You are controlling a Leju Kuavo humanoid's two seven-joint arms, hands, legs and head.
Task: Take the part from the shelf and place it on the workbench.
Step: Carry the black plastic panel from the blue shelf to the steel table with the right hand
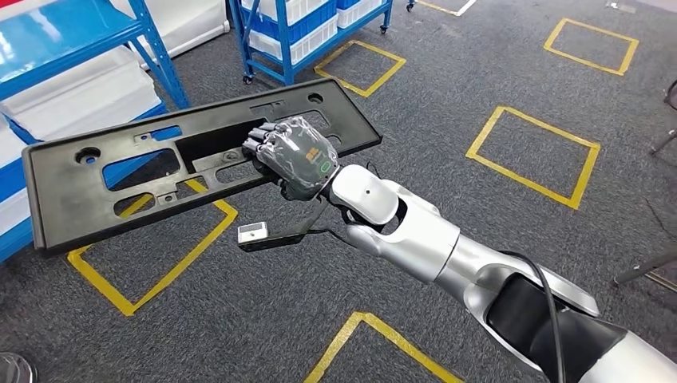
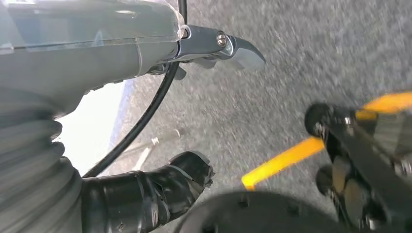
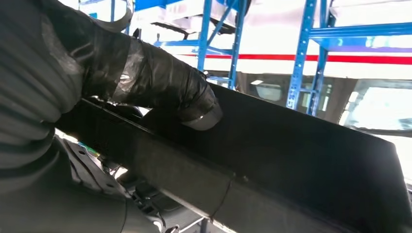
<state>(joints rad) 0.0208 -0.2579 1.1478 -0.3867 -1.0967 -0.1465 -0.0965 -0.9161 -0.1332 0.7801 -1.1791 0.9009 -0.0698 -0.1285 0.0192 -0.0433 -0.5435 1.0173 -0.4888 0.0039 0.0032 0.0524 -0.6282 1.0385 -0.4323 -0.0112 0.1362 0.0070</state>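
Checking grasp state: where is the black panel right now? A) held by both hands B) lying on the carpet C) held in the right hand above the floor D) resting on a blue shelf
C: the right hand grips the long black panel near its middle, carried over the grey carpet.

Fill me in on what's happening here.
The right robot hand grips a long black plastic part, a flat panel with several cutouts, holding it in the air above the grey carpet with yellow floor squares. Blue shelving stands behind it. The workbench isn't visible, so the part hasn't been set down yet. The left robot hand hangs over the floor; whether it is open or shut is unclear.
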